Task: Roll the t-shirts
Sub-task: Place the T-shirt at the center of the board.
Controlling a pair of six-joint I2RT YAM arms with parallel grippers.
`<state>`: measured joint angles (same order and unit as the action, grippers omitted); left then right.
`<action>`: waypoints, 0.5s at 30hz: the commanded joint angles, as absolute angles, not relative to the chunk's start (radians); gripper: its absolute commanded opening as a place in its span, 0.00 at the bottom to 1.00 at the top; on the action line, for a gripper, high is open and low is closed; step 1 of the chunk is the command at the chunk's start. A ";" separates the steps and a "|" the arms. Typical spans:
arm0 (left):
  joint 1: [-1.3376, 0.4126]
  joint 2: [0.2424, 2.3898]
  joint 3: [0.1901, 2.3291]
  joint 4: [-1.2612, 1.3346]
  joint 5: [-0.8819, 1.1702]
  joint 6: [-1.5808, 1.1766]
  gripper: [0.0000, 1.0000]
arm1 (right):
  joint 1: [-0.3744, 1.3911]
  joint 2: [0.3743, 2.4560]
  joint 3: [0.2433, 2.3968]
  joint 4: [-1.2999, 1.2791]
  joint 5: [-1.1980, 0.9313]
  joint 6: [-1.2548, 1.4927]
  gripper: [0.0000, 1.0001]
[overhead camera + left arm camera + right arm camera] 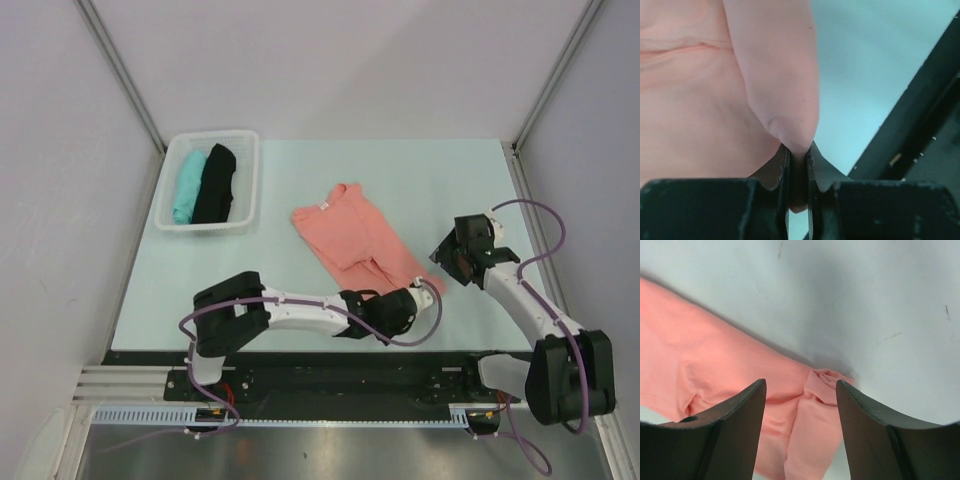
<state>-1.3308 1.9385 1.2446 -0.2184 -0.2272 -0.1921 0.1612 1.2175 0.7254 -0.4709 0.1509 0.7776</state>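
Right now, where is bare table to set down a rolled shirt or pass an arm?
Bare: the far-right corner of the table, beyond the salmon-pink t-shirt and right gripper; also the near-left stretch between the basket and the left arm. Crowded: near middle, where the left gripper pinches the shirt's edge.

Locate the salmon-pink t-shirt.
Top view: salmon-pink t-shirt at the centre of the table, right of the white basket; near corner pinched in the jaws of the left gripper, open right gripper at its right edge.
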 commanded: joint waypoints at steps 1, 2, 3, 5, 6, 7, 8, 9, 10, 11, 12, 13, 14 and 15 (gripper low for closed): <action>-1.238 1.846 1.152 -0.104 0.118 -0.370 0.08 | 0.178 1.093 0.735 -0.567 0.186 0.758 0.63; -1.220 1.842 1.120 -0.068 0.161 -0.385 0.09 | 0.189 1.069 0.726 -0.584 0.181 0.758 0.63; -1.185 1.842 1.109 -0.051 0.249 -0.415 0.09 | 0.190 1.049 0.707 -0.594 0.181 0.762 0.63; -1.152 1.844 1.072 -0.005 0.326 -0.457 0.09 | 0.196 0.996 0.692 -0.626 0.175 0.772 0.63; -1.123 1.845 1.063 0.027 0.395 -0.469 0.09 | 0.202 0.980 0.686 -0.638 0.169 0.776 0.63; -1.108 1.853 1.057 0.050 0.426 -0.480 0.09 | 0.206 0.960 0.674 -0.649 0.164 0.782 0.62; -1.083 1.858 1.046 0.061 0.454 -0.503 0.09 | 0.219 0.924 0.667 -0.661 0.158 0.788 0.62; -1.071 1.861 1.039 0.072 0.498 -0.511 0.09 | 0.228 0.904 0.658 -0.667 0.144 0.792 0.62; -1.062 1.865 1.032 0.092 0.524 -0.520 0.10 | 0.238 0.887 0.640 -0.672 0.134 0.807 0.61; -1.042 1.874 1.029 0.097 0.538 -0.541 0.10 | 0.250 0.858 0.628 -0.670 0.121 0.813 0.61; -1.031 1.881 1.026 0.106 0.555 -0.551 0.10 | 0.276 0.848 0.617 -0.670 0.104 0.824 0.59; -1.022 1.887 1.025 0.126 0.599 -0.563 0.10 | 0.293 0.838 0.595 -0.667 0.100 0.831 0.57; -1.006 1.904 1.023 0.133 0.618 -0.583 0.10 | 0.307 0.824 0.586 -0.657 0.095 0.851 0.57; -0.999 1.910 1.023 0.136 0.635 -0.589 0.10 | 0.339 0.819 0.577 -0.649 0.088 0.860 0.55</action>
<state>-1.0298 1.8832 1.0340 0.0593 0.4580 -0.5049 0.2710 0.8551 0.6132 -0.6395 0.1234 0.8047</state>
